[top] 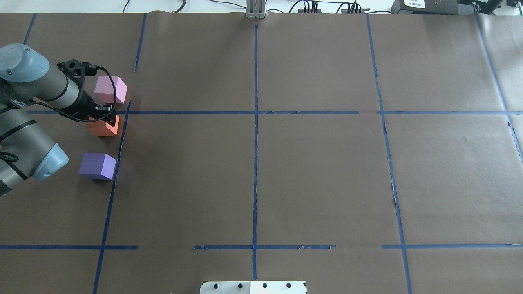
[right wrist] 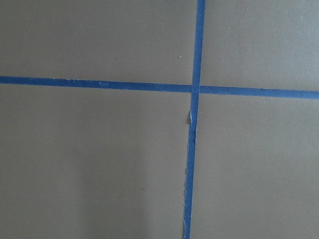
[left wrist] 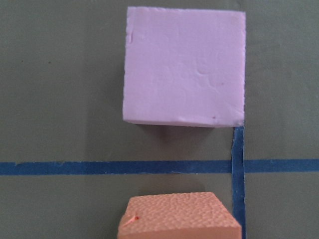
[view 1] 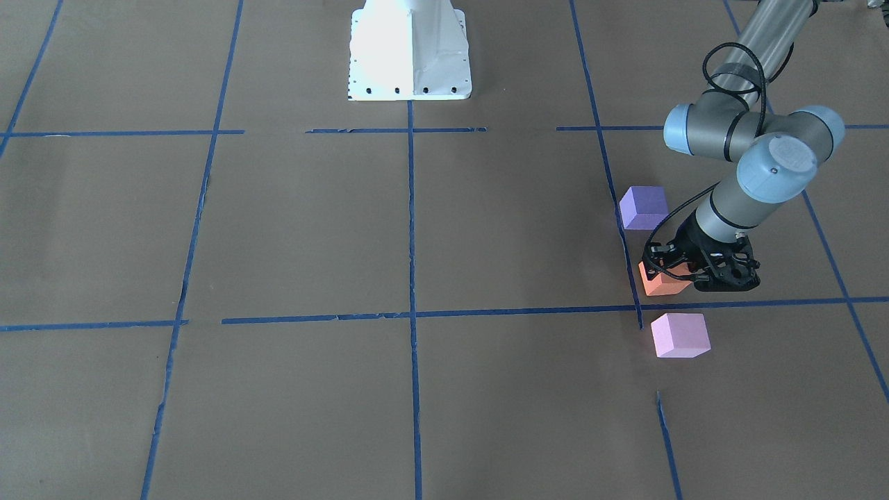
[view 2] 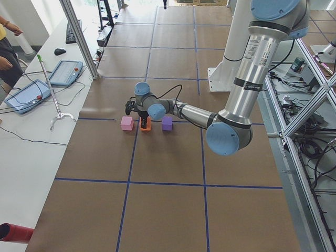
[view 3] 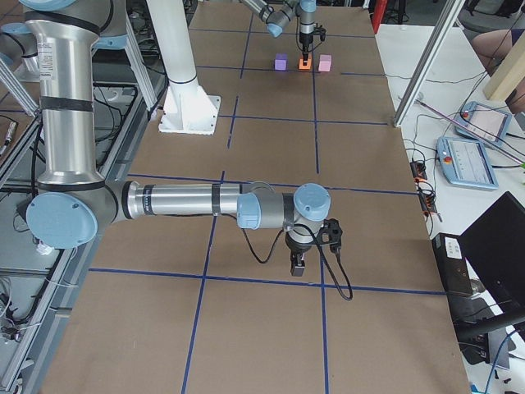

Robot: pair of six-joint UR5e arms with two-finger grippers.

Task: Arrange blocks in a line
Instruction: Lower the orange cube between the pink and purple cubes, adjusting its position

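I am working the left gripper (view 1: 684, 276) low over the orange block (view 1: 660, 283), which appears to be sitting on the paper between the purple block (view 1: 644, 207) and the pink block (view 1: 680, 335). It is apart from both and just beside the blue tape line (view 1: 628, 243). I cannot tell whether the fingers are clamping it or spread. I am judging this as seating the middle block. I am aiming to square it with its neighbours, part the fingers gently, then rise straight up so nothing drags. The right gripper (view 3: 297, 267) is hanging over the table well apart, and I cannot tell its state either.
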